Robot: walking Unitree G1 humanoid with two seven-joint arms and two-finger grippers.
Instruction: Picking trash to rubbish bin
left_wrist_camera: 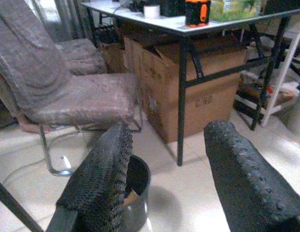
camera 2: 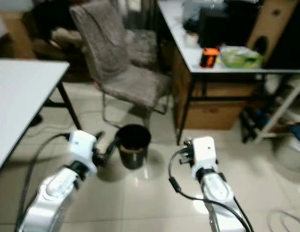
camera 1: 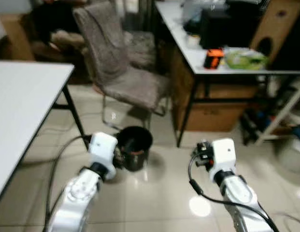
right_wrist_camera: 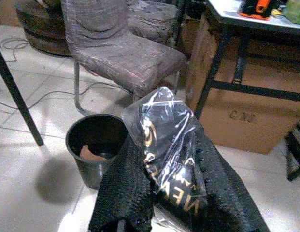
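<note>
Right tool (right_wrist_camera: 174,193) pinching wrapper (right_wrist_camera: 166,145); bin (right_wrist_camera: 96,142) beside chair (right_wrist_camera: 121,53).

A: Count check. Bins?
B: One black bin (camera 1: 135,146) on the floor, one brown scrap (right_wrist_camera: 92,154) inside it.
A: Wrappers?
B: One clear plastic wrapper (right_wrist_camera: 165,145), gold print on it.
A: Grippers?
B: Two: left gripper (left_wrist_camera: 164,179), right gripper (right_wrist_camera: 174,203). Two black fingers (left_wrist_camera: 99,179) each.
A: Furniture?
B: Two tables: one white table (camera 1: 24,106), one table with black legs (camera 1: 198,60). One grey chair (camera 1: 118,67).
A: Boxes?
B: Cardboard boxes (left_wrist_camera: 193,96) under that second table; at least two, exact number unclear.
A: On top?
B: One orange-and-black device (camera 1: 213,58), one green item (camera 1: 244,59), one white roll (left_wrist_camera: 151,10). Rest too blurred to count.
</note>
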